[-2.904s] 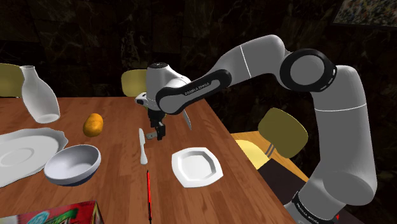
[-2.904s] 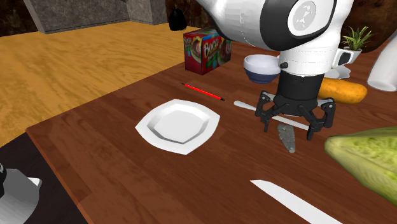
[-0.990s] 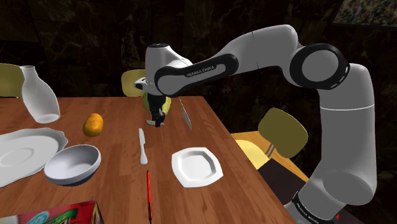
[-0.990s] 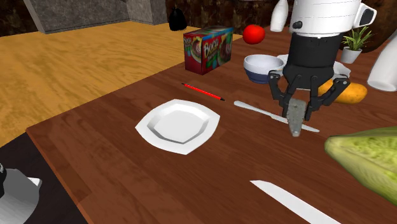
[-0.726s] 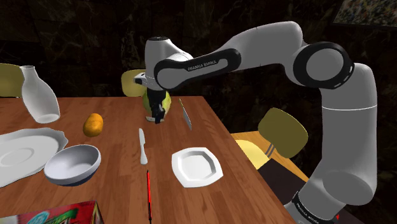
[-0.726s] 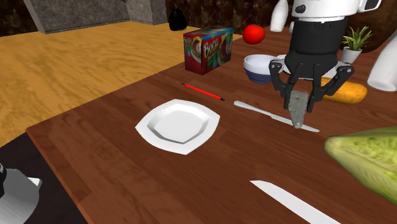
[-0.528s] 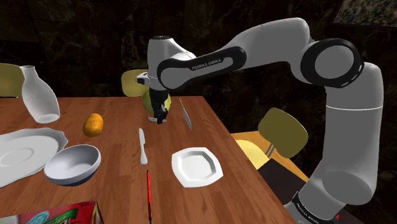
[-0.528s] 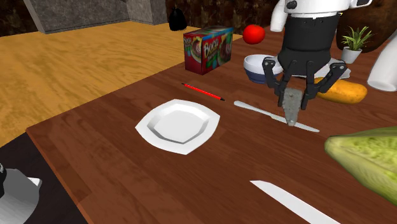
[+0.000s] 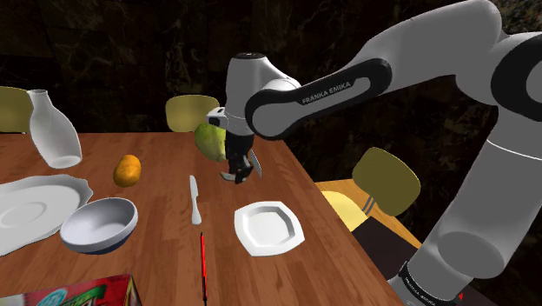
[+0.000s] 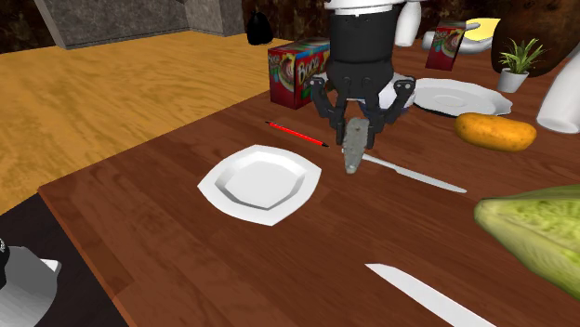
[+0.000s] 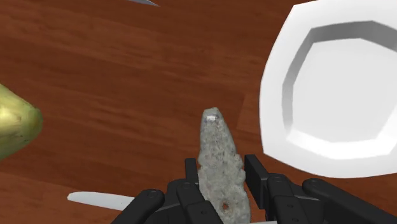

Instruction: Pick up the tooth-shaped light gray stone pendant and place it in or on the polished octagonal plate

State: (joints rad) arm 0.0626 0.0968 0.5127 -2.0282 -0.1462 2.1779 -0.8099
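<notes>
the tool clasps the grey pendant clear of the surface, so pickup looks done; moving over the white plate nearby and releasing remain.

I'm working in a home dining room: a wooden table set with plates, a bowl and knife, olive chairs around it (plank floor beyond).

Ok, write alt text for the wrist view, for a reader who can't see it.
A black gripper clasps a grey, tooth-shaped stone pendant above a brown wooden table. A white eight-sided plate lies close beside the pendant's tip, not under it; a green fruit sits on its other side.
</notes>
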